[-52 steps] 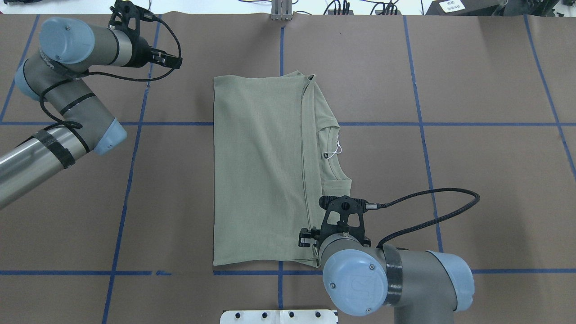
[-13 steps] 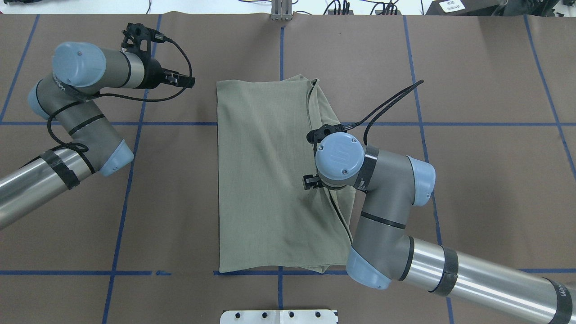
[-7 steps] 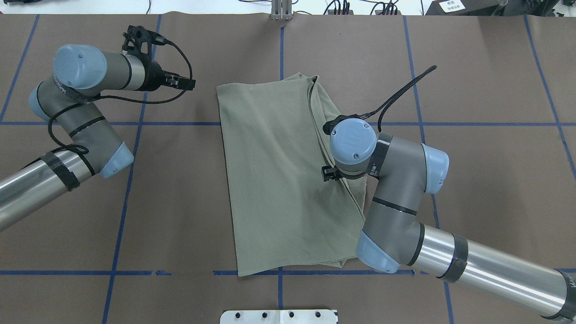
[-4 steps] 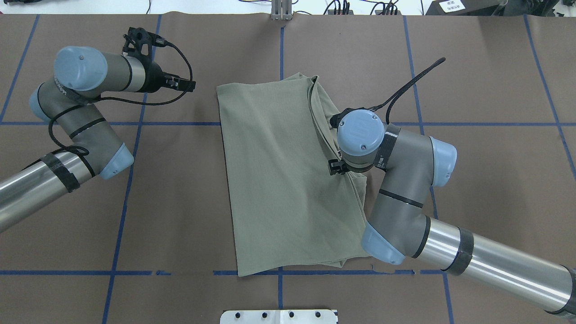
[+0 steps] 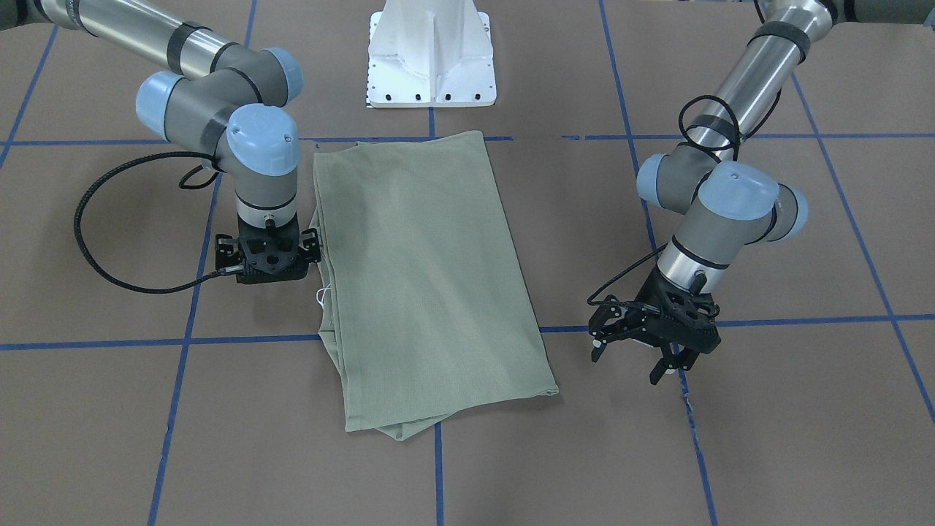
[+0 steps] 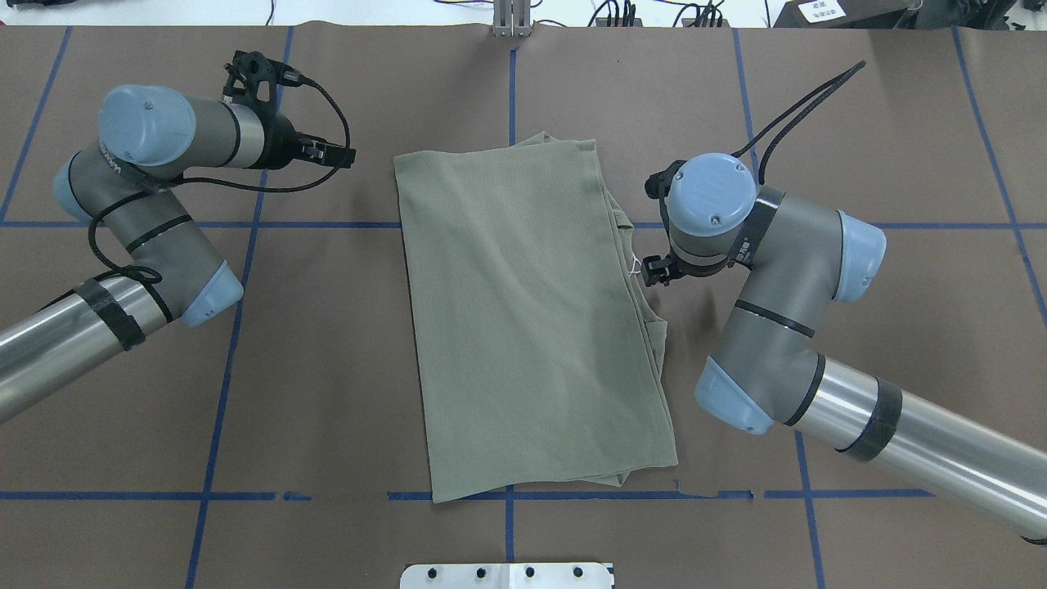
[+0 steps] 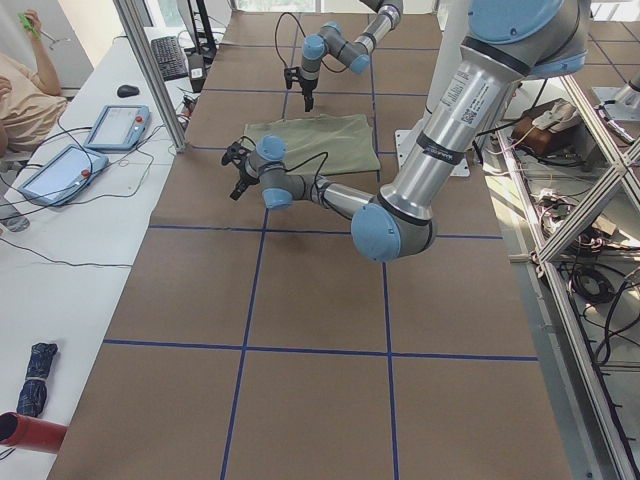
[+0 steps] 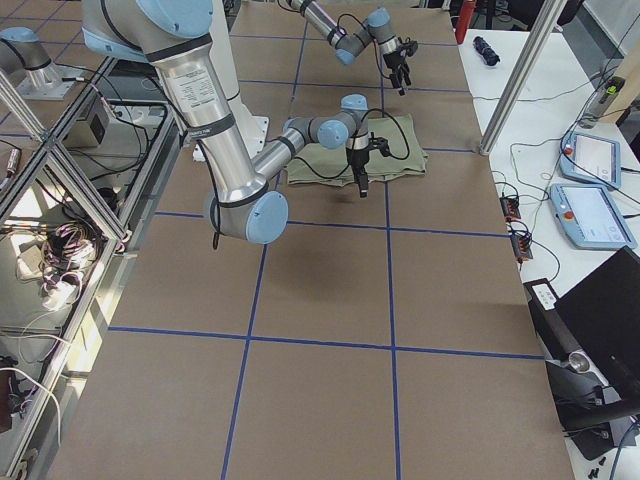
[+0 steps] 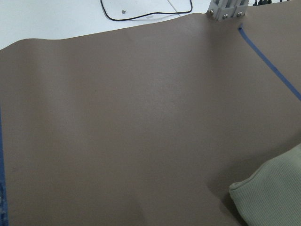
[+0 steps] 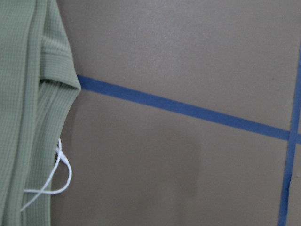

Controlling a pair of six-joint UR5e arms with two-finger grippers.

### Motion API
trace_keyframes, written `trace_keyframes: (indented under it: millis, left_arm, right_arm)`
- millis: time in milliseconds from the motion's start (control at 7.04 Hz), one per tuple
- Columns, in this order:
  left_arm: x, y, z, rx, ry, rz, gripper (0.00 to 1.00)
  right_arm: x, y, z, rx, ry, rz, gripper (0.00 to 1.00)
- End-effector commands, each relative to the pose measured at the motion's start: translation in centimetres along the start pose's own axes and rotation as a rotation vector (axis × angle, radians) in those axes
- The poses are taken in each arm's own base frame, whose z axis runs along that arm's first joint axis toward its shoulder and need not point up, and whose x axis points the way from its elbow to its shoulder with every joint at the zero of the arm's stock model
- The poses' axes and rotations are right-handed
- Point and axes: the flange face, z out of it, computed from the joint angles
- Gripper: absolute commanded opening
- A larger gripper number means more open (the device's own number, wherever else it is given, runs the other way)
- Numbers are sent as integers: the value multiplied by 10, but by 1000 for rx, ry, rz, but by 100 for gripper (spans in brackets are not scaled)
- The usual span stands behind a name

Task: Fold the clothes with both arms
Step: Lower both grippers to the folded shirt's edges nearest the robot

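Shirt (image 6: 532,327), sage-green knit, lies folded into a long rectangle, flat at the middle of the tabletop (image 6: 327,368) and skewed to the blue tape grid (image 6: 941,225). A white label string (image 10: 70,174) protrudes at the collar-side edge; no label text is legible. The right arm (image 6: 777,254) stands just beside that edge with its wrist vertical. Its fingers are spread wide and empty. The left arm's fingers (image 5: 661,369) are spread and released, empty, well apart from the shirt.

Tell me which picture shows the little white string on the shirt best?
The right wrist-mounted view: the white string loops large and sharp beside the shirt edge. Overhead and front-facing views show only a tiny white speck; the side views are too far, and the left wrist view misses it.
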Motion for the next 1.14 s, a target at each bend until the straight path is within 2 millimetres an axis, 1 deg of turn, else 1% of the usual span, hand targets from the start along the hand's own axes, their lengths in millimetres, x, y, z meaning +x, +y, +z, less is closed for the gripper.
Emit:
trace_keyframes:
  millis: [0, 142, 284, 426, 568, 710, 852, 994]
  left_arm:
    - [8, -4, -6, 11, 14, -8, 100]
    - [23, -4, -10, 16, 39, -47, 100]
    - [46, -4, -18, 16, 71, -156, 100]
    - [59, 15, -32, -7, 112, -264, 100]
    - [80, 60, -62, -34, 169, -294, 100]
    - [89, 102, -96, -68, 205, -355, 100]
    - [105, 140, -122, -87, 226, -402, 100]
    - [124, 176, -151, -125, 252, -474, 100]
  right_arm:
    - [-2, -15, -19, 56, -95, 27, 100]
    - [-10, -14, -28, 90, -197, 107, 100]
    - [-10, -10, -36, 136, -295, 184, 100]
    - [-9, 11, -38, 145, -369, 260, 100]
    - [-7, 47, -38, 133, -443, 360, 100]
    - [1, 90, -36, 156, -504, 413, 100]
    - [7, 127, -32, 179, -520, 454, 100]
    - [2, 150, -42, 187, -539, 534, 100]
